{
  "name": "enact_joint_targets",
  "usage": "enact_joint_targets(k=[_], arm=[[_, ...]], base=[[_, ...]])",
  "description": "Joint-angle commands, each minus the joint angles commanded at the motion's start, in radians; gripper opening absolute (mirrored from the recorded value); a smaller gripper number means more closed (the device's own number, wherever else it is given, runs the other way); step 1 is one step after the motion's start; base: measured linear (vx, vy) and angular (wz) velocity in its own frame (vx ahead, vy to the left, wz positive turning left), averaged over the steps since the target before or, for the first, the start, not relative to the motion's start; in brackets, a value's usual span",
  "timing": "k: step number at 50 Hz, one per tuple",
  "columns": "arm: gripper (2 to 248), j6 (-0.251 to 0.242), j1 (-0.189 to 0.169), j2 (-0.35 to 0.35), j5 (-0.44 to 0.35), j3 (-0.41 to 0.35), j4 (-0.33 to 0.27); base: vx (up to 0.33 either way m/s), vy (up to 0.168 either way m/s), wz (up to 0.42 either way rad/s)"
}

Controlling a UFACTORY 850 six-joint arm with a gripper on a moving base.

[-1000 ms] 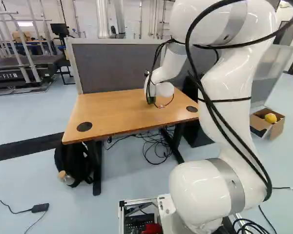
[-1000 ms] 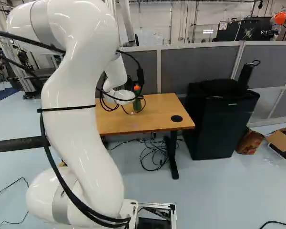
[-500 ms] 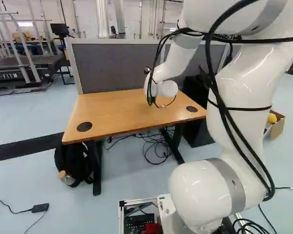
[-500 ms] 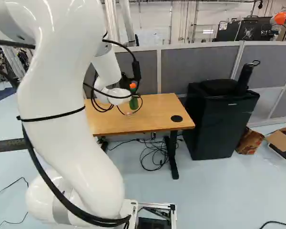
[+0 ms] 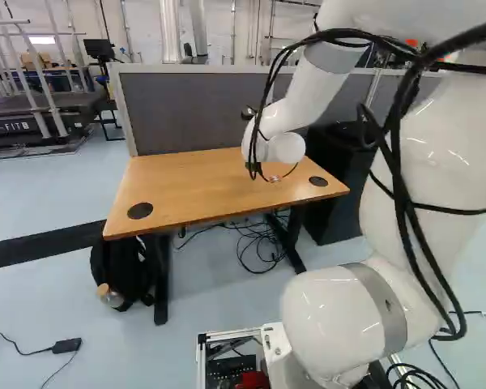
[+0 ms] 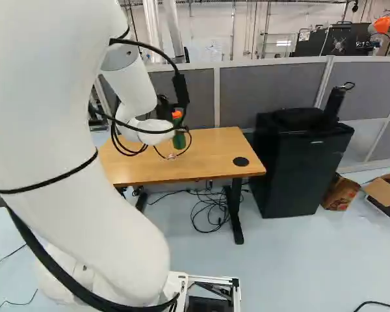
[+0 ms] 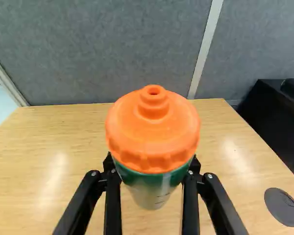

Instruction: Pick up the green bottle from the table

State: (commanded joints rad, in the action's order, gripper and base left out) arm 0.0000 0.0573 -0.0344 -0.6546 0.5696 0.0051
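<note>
My gripper [image 6: 164, 108] is mostly hidden behind the white wrist in the right base view, with the green bottle [image 6: 179, 139] beside it. Seen from the wrist, the gripper [image 7: 152, 167] is shut on the bottle [image 7: 154, 132], one finger against each side just below the orange cap. The bottle's pale lower part hangs between the fingers. It looks slightly raised over the wooden table [image 7: 49, 147], though its base is hard to make out. In the left base view the wrist covers nearly all of the bottle.
Grey partitions [image 6: 273, 94] stand behind the table [image 5: 178, 186]. A black cabinet [image 6: 299, 162] is at its right end. Beneath are table legs, loose cables [image 5: 263, 243] and a black bag [image 5: 121, 271]. Cardboard boxes [image 6: 385, 192] lie beyond the cabinet.
The arm's upper links have swung back. The wrist has shifted, carrying the bottle leftward and slightly up in the right base view. The base has not moved.
</note>
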Motion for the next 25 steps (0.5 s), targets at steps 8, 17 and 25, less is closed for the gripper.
enact_joint_targets(k=[8, 17, 25], arm=[[111, 0.000, 0.002, 0.062, 0.011, -0.043, 0.000], [111, 0.000, 0.005, 0.133, 0.024, -0.091, 0.000], [111, 0.000, 0.012, 0.199, 0.046, -0.134, 0.000]], base=[[0.000, 0.000, 0.000], [0.000, 0.000, 0.000], [0.000, 0.000, 0.000]])
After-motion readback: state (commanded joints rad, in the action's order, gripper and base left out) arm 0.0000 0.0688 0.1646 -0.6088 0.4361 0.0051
